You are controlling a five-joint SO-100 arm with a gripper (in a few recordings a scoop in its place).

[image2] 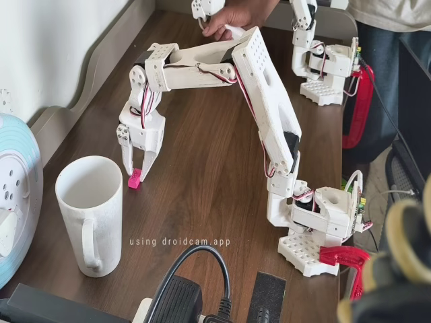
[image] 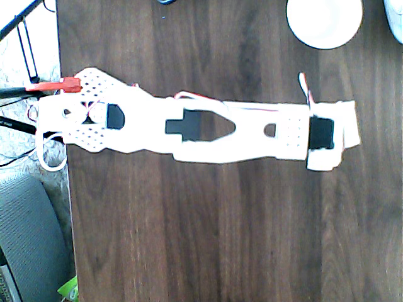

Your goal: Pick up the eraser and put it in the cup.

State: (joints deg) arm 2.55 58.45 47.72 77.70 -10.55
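The small pink eraser (image2: 135, 179) lies on the dark wooden table (image2: 202, 195), just right of the white cup (image2: 90, 210), which stands upright with its handle toward the camera. My white gripper (image2: 137, 168) points straight down over the eraser. It is closed on the block, with a fingertip on either side, and the tips sit just above the table. From overhead the gripper (image: 327, 141) covers the eraser. The cup (image: 325, 21) shows there as a white circle at the top right.
A bluish-white spool (image2: 17, 202) stands at the left edge beside the cup. A black power adapter (image2: 180, 296) and cable lie at the front edge. My base (image2: 316, 232) is clamped at the right with a red clamp (image2: 340, 257).
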